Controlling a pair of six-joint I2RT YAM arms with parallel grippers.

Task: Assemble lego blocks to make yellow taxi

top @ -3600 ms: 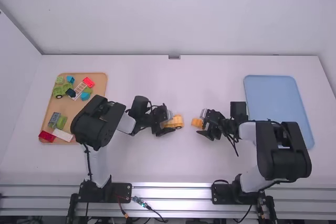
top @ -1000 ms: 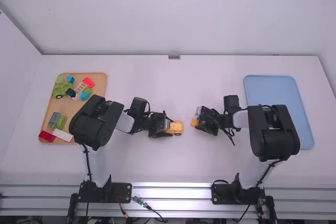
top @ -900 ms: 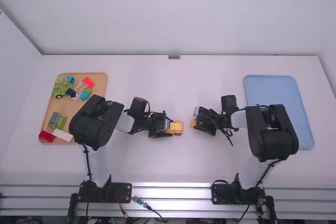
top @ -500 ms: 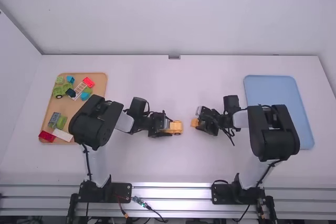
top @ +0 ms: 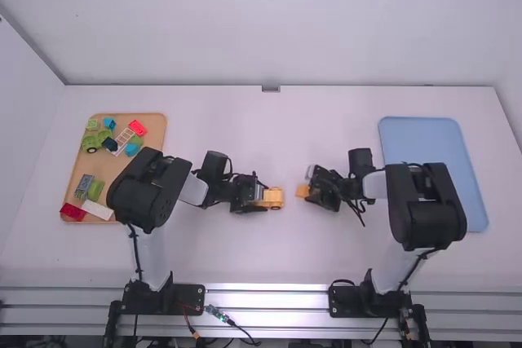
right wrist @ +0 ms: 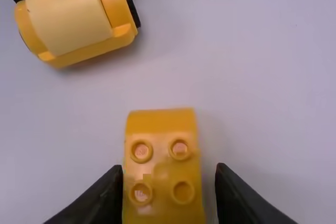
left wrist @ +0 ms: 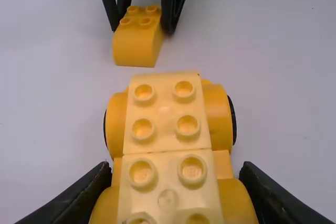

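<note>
Right gripper [right wrist: 169,168]: fingers parted, one along each long side of the yellow block [right wrist: 161,176], a slim gap at one side; grip apparently unclosed. Block: on the table, long axis running between the fingers, sloped end towards the taxi body [left wrist: 168,129]. Body: near, apart, on the left arm's side, pinched by the left gripper [left wrist: 176,167]. Next, probably: close squarely, lift, carry leftward.

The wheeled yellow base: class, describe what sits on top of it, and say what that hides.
At least two pale yellow studded blocks meet end to end on the wheeled base. They cover its middle, so whatever lies beneath them cannot be seen.
</note>
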